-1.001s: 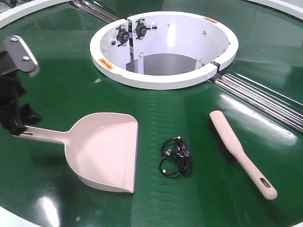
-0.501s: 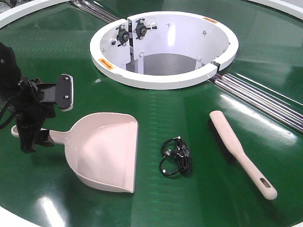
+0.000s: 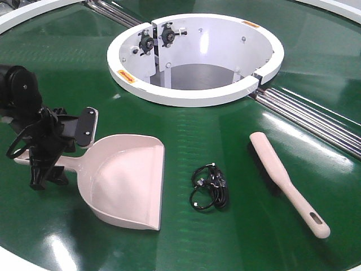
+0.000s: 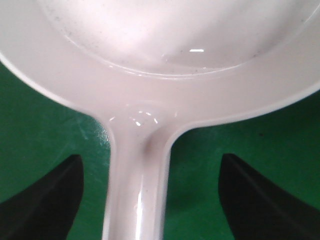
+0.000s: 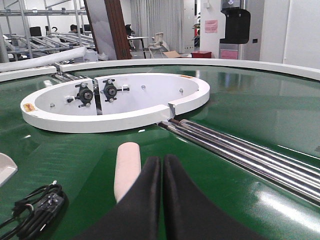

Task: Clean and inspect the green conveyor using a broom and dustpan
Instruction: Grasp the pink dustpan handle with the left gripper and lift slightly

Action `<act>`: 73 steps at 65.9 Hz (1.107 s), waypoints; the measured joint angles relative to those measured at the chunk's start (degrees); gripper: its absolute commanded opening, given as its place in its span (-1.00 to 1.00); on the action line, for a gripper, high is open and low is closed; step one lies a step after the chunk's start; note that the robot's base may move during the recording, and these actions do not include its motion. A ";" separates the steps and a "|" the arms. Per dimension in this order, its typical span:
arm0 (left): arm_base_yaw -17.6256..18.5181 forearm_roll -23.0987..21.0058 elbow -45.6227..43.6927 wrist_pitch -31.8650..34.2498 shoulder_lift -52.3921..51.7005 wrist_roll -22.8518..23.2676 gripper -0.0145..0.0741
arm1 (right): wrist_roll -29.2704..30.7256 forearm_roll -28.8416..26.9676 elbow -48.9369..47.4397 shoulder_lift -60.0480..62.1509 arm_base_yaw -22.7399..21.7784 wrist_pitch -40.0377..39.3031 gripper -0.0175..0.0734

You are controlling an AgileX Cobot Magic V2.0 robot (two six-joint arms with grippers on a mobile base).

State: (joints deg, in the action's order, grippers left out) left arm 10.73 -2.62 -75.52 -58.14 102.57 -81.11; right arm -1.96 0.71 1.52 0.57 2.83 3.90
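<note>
The pale pink dustpan [image 3: 125,179] lies on the green conveyor [image 3: 237,237], mouth toward the right, handle pointing left. My left gripper [image 3: 49,167] is down over that handle near the pan's neck. In the left wrist view the left gripper [image 4: 150,200] is open, and the dustpan handle [image 4: 137,190] runs between its black fingers [image 4: 45,200] with green belt showing on both sides. The broom [image 3: 285,182] lies at the right, handle toward the front. My right gripper [image 5: 161,200] is shut and empty, low over the belt, with the broom's end [image 5: 127,167] just beyond it to the left.
A tangled black cable [image 3: 210,187] lies on the belt between dustpan and broom, the same cable [image 5: 35,207] at the right wrist view's lower left. The white ring housing [image 3: 186,93] sits behind. Metal rollers [image 3: 304,116] cross the belt at the right.
My left arm has swung in from the left edge and come down, moving right along the dustpan handle until its open fingers straddle it. Dustpan, broom and cable have not moved.
</note>
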 measured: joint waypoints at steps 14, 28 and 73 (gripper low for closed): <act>0.00 1.12 -0.17 0.14 2.67 -0.63 0.48 | 0.00 0.00 0.00 0.00 0.00 0.00 -0.64; 0.00 1.39 -0.17 0.19 3.45 -1.60 0.00 | 0.00 0.00 0.00 0.00 0.00 0.00 -0.64; 2.34 -2.23 -8.69 -4.06 1.20 -3.28 -0.69 | 0.00 0.00 0.00 0.00 0.00 0.00 -0.64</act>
State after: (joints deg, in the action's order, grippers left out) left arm 13.07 -4.85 -84.21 -62.20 103.77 -84.40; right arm -1.96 0.71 1.52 0.57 2.83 3.90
